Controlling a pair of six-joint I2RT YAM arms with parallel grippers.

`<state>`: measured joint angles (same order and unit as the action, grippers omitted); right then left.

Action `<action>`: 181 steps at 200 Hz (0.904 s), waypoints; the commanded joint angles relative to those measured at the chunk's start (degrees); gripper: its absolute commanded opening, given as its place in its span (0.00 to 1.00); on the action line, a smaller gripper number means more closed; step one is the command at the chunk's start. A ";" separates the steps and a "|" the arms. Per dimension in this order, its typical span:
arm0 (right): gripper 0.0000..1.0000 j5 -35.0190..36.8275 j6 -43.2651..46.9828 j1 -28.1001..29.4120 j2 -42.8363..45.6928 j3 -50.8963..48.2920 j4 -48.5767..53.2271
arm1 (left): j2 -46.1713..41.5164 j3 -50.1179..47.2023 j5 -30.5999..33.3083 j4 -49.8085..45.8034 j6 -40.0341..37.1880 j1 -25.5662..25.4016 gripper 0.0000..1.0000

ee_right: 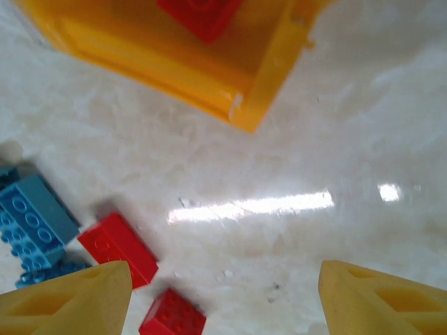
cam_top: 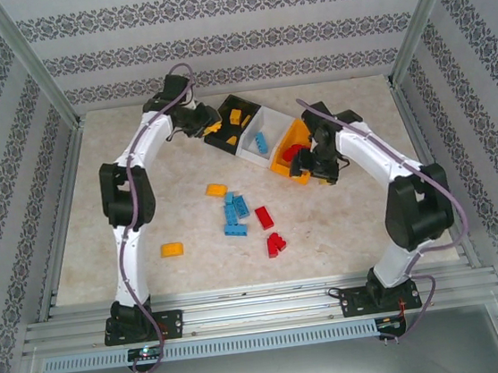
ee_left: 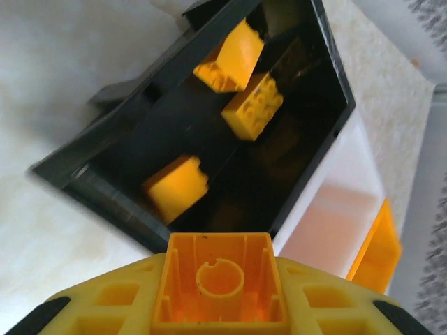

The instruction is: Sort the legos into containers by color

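My left gripper hovers at the near edge of the black bin, shut on a yellow-orange brick whose hollow underside faces the camera. Three yellow bricks lie inside the black bin. The white bin holds a blue brick. Red bricks lie in the orange bin. My right gripper stands open over bare table just in front of the orange bin. Near it lie three red bricks and blue bricks.
Loose bricks lie mid-table: a yellow one, a blue cluster, three red ones and another yellow one to the left. Metal frame posts and patterned walls enclose the table.
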<state>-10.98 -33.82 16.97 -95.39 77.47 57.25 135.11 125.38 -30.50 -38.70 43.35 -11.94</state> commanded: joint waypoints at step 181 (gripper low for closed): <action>0.68 0.00 9.06 20.29 -18.36 11.17 3.28 | -17.33 -16.78 5.17 -9.57 -12.32 -0.20 0.73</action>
<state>-10.15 -28.67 36.51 -110.85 85.76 57.30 126.56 119.57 -29.26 -47.57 37.47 -12.03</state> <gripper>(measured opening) 0.693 0.727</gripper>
